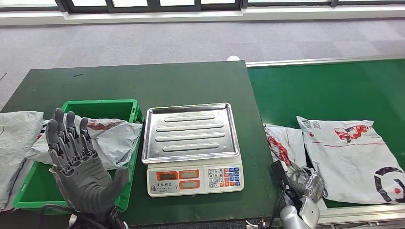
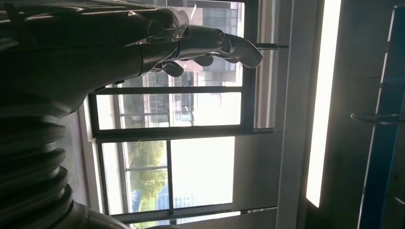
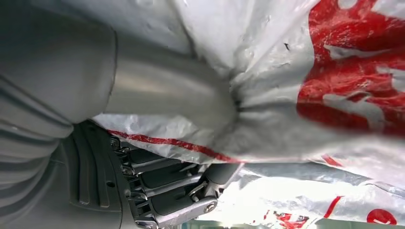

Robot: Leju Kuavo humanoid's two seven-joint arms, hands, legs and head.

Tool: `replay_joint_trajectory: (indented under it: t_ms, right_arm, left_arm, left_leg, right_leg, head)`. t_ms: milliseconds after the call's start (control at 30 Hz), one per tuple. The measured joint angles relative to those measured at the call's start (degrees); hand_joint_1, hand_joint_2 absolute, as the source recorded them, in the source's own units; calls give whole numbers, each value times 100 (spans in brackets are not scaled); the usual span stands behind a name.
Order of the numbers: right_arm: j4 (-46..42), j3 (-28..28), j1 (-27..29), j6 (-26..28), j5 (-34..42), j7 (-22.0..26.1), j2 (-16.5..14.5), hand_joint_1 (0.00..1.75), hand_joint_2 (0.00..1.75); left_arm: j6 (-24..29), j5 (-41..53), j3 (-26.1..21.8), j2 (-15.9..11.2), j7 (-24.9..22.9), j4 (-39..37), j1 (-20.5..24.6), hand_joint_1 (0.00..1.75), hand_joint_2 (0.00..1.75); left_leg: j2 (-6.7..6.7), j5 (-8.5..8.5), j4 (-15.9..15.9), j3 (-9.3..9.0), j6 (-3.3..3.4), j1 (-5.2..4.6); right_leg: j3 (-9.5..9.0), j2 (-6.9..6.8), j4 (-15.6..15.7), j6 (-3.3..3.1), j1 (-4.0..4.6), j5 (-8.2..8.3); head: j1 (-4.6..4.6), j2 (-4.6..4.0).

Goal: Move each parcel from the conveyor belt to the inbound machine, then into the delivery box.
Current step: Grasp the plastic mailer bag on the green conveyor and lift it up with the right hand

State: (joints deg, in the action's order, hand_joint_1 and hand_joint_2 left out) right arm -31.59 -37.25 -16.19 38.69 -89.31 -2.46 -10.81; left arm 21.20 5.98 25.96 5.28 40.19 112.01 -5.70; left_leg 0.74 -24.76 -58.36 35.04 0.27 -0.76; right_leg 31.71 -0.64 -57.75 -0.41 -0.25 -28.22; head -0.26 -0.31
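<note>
We have the small crumpled white-and-red plastic mailer [image 1: 285, 149] lying at the near left end of the green conveyor belt [image 1: 329, 90], at about four o'clock from the scale, and our right hand [image 1: 301, 183] is clamped on its near edge: the right wrist view shows the thumb [image 3: 167, 95] pressed into the bunched film with the dark fingers [image 3: 167, 183] curled beneath it, so we judge the grasp made but the lift not yet begun. Just beside it at three o'clock lies a larger flat white mailer with red and black print [image 1: 356, 157], untouched. The inbound machine, a white electronic scale with a ribbed steel pan [image 1: 191, 131], stands bare at the centre of the dark green table [image 1: 143, 83], so this parcel has not been weighed. At nine o'clock from the scale, the green plastic delivery crate [image 1: 128, 107] already holds a grey mailer [image 1: 112, 138], which we take as one parcel done; at least two remain. Our left hand [image 1: 79, 162] is raised over the crate, fingers apart and straight, holding nothing. A further grey bag [image 1: 14, 143] lies outside the crate at the table's left edge.
</note>
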Motion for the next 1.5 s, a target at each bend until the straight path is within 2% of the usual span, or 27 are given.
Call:
replay_joint_trajectory:
  t_ms: [133, 300, 533, 900, 1100, 1267, 1367, 1500]
  right_arm:
    - [-36, 14, 24, 146, 186, 217, 14, 175, 175]
    - [-772, 32, 289, 169, 592, 816, -146, 175, 175]
    - [-1266, 42, 457, 167, 647, 897, -281, 175, 175]
    - [-1524, 42, 550, 164, 720, 1017, -354, 175, 175]
    - [-2934, 17, 881, 168, 1776, 2330, -648, 175, 175]
    - [-4449, 37, 1232, 168, 2911, 2915, -760, 175, 175]
    - [-5188, 41, 1366, 168, 3573, 3436, -768, 175, 175]
    - [-5838, 24, 1451, 162, 3988, 3821, -768, 175, 175]
  left_arm:
    - [99, 2, 46, -31, 0, -25, 5, 0, 175]
    - [181, 3, 103, -73, 0, -28, 4, 0, 175]
    - [201, 3, 121, -101, 0, -28, 4, 0, 175]
    - [205, 3, 121, -121, 0, -28, 4, 0, 175]
    - [223, -1, 130, -138, 0, -26, 5, 0, 175]
    - [164, -32, 130, -138, 0, -22, 0, 0, 175]
    - [-20, -88, 130, -133, 0, -21, 6, 0, 175]
    - [-258, -111, 123, -88, 0, -21, 30, 0, 175]
  left_leg:
    - [-1, 1, -2, 0, 1, 0]
    - [-9, 3, -2, 12, -2, -1]
    - [-17, 3, -1, 25, -3, -2]
    - [-18, 1, -1, 29, -1, -7]
    - [-24, 1, -1, 32, -1, -7]
    - [-34, -3, -1, 35, -1, -8]
    - [-31, -4, -1, 34, 0, -9]
    - [-31, -5, -1, 33, 1, -9]
  right_leg:
    - [-1, -1, 0, 3, -1, 3]
    - [0, -9, 0, 1, -2, 1]
    - [10, -14, -1, -7, 0, -9]
    - [14, -15, -1, -4, -1, -10]
    - [19, -21, -1, -4, -3, -11]
    - [16, -28, -1, -3, -3, -19]
    - [19, -25, -1, -2, -3, -19]
    - [22, -24, -1, -2, -3, -19]
  head:
    - [0, 0]
    - [-1, 0]
    - [0, 0]
    - [0, 0]
    - [-1, 0]
    - [0, 0]
    - [0, 0]
    - [0, 0]
